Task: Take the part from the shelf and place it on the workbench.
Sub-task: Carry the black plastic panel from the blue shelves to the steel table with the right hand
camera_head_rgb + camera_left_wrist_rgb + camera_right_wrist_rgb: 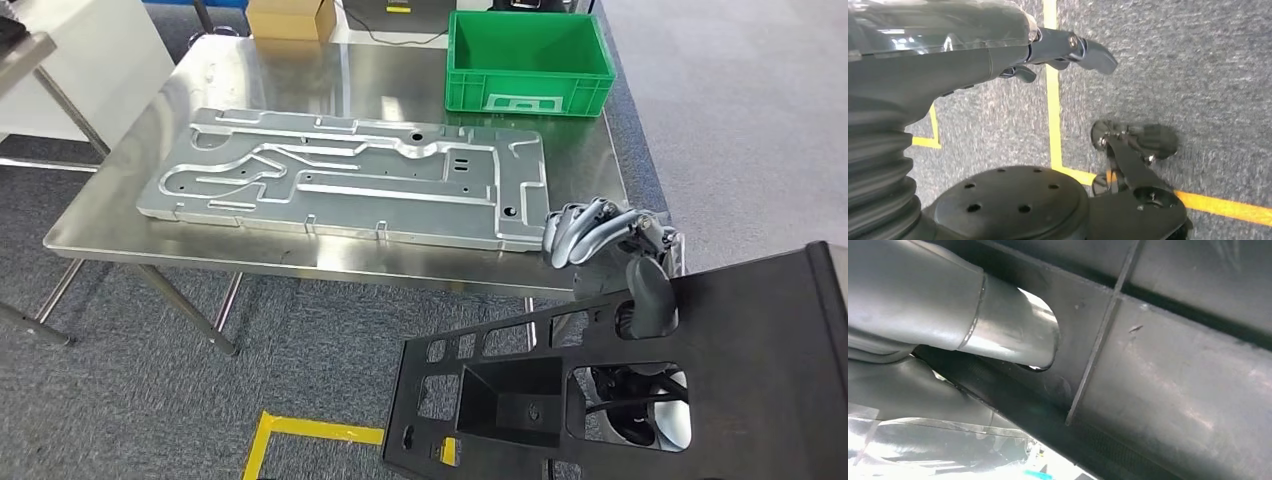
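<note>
Green crate [528, 60] stands empty at the workbench [120, 215] far-right corner. Right hand [600, 240] grips the black part [720, 400]. Left hand [1063, 50], over floor in its wrist view: fingers apart, holding nothing.

I find no legible text, brand, number or sign anywhere; the one candidate, a white label [517, 102] on the front wall of the green crate [528, 55] at one o'clock on the table [120, 205], is too small to read.
</note>
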Robot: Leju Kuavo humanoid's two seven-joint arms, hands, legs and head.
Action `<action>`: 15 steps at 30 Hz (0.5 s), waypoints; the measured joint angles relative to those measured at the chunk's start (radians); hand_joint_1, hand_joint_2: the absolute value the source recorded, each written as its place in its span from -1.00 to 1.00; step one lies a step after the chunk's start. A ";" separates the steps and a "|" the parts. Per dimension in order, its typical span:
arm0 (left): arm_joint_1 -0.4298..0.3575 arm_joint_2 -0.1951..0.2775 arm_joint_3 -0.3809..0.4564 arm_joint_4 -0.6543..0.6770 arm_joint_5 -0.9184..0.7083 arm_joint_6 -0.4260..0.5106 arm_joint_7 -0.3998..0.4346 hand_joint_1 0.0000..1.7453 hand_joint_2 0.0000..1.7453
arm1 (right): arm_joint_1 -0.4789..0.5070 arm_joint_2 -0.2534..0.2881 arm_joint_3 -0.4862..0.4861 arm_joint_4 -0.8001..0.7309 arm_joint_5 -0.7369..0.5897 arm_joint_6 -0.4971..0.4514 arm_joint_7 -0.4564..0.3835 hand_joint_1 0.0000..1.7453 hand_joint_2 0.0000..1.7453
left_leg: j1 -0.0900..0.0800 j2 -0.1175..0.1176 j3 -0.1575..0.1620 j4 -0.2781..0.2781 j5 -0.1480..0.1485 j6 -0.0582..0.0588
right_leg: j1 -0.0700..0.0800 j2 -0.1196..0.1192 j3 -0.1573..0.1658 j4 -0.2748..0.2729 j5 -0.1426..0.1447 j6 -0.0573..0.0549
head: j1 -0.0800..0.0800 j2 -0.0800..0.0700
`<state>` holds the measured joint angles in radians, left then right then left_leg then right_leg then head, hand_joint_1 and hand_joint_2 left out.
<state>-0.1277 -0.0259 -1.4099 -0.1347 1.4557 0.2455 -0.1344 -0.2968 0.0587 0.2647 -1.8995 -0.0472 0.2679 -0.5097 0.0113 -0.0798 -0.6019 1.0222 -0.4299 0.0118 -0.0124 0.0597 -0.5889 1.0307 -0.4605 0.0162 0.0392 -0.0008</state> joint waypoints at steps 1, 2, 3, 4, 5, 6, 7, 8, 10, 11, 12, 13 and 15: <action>0.001 0.000 0.000 0.000 0.000 0.000 0.000 -1.00 1.00 | -0.001 0.000 0.000 0.001 0.000 0.000 0.000 1.00 -1.00 | 0.001 -0.007 -0.002 -0.002 0.001 -0.007 | 0.002 -0.006 0.000 -0.004 0.001 -0.004 | 0.000 0.000; 0.002 0.000 0.000 0.000 0.000 0.000 0.000 -1.00 1.00 | -0.002 0.000 0.000 0.002 0.000 0.000 0.000 1.00 -1.00 | 0.003 -0.008 -0.003 -0.002 0.001 -0.013 | 0.001 -0.014 0.002 -0.008 0.003 -0.011 | 0.000 0.000; 0.003 0.000 0.000 0.000 0.000 0.000 0.000 -1.00 1.00 | -0.004 0.000 0.000 0.002 0.000 0.000 0.000 1.00 -1.00 | 0.002 0.002 -0.006 0.004 -0.004 -0.018 | -0.001 -0.023 0.007 -0.014 0.005 -0.018 | -0.001 0.000; 0.002 0.000 0.000 0.000 0.000 0.000 0.000 -1.00 1.00 | -0.006 0.000 0.000 0.002 -0.001 0.000 0.000 1.00 -1.00 | 0.001 0.018 -0.016 0.028 -0.019 -0.021 | -0.003 -0.034 0.011 -0.020 0.007 -0.025 | -0.003 0.000; 0.001 0.000 0.000 0.000 -0.001 0.000 0.000 -1.00 1.00 | -0.008 0.000 0.001 0.002 -0.001 0.000 0.000 1.00 -1.00 | 0.001 0.039 -0.037 0.074 -0.045 -0.024 | -0.005 -0.045 0.015 -0.024 0.008 -0.031 | -0.005 0.000; 0.000 0.000 0.000 0.000 -0.001 0.000 0.000 -1.00 1.00 | -0.009 0.000 0.001 0.003 -0.002 0.000 0.001 1.00 -1.00 | 0.001 0.057 -0.067 0.136 -0.078 -0.027 | -0.004 -0.056 0.016 -0.025 0.007 -0.036 | -0.008 0.000; -0.001 0.000 0.000 0.000 -0.001 0.000 0.000 -1.00 1.00 | -0.009 0.000 0.001 0.005 -0.002 0.000 0.001 1.00 -1.00 | 0.002 0.065 -0.101 0.206 -0.109 -0.030 | -0.002 -0.067 0.016 -0.024 0.006 -0.038 | -0.009 0.000; -0.001 0.000 0.000 0.000 -0.001 0.000 0.000 -1.00 1.00 | -0.009 0.000 0.001 0.007 -0.003 -0.001 0.002 1.00 -1.00 | 0.003 0.069 -0.128 0.259 -0.126 -0.033 | -0.001 -0.077 0.016 -0.024 0.004 -0.038 | -0.009 0.000; 0.001 0.000 0.000 0.000 -0.001 0.000 0.000 -1.00 1.00 | -0.009 0.000 0.002 0.011 -0.003 -0.004 0.002 1.00 -1.00 | 0.004 0.074 -0.130 0.260 -0.103 -0.036 | -0.001 -0.097 0.018 -0.023 0.001 -0.036 | -0.009 0.000; 0.001 0.001 -0.001 0.000 -0.001 0.000 0.000 -1.00 1.00 | -0.010 0.000 0.002 0.012 -0.003 -0.007 0.002 1.00 -1.00 | 0.004 0.083 -0.101 0.203 -0.069 -0.036 | -0.001 -0.106 0.020 -0.021 -0.002 -0.034 | -0.009 0.000; 0.001 0.001 -0.001 0.000 -0.002 0.000 0.000 -1.00 1.00 | -0.011 0.000 0.003 0.012 -0.004 -0.010 0.002 1.00 -1.00 | 0.003 0.103 -0.064 0.131 -0.038 -0.033 | 0.000 -0.115 0.023 -0.018 -0.006 -0.030 | -0.009 0.000; -0.001 0.001 -0.002 0.000 -0.002 0.000 0.000 -1.00 1.00 | -0.012 0.000 0.004 0.012 -0.004 -0.013 0.002 1.00 -1.00 | -0.001 0.123 -0.031 0.068 -0.017 -0.027 | 0.003 -0.123 0.025 -0.014 -0.011 -0.025 | -0.009 0.000; -0.003 0.001 -0.003 0.000 -0.004 0.000 0.000 -1.00 1.00 | -0.012 0.000 0.006 0.012 -0.004 -0.016 0.002 1.00 -1.00 | -0.007 0.145 -0.003 0.009 -0.007 -0.014 | 0.010 -0.139 0.027 -0.010 -0.018 -0.016 | -0.009 0.000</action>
<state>-0.1303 -0.0248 -1.4130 -0.1347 1.4520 0.2452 -0.1343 -0.3092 0.0585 0.2710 -1.8870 -0.0511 0.2520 -0.5075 0.0041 0.0654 -0.6052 1.0307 -0.4366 -0.0020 -0.0027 -0.0791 -0.5619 1.0212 -0.4781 0.0001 0.0301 -0.0008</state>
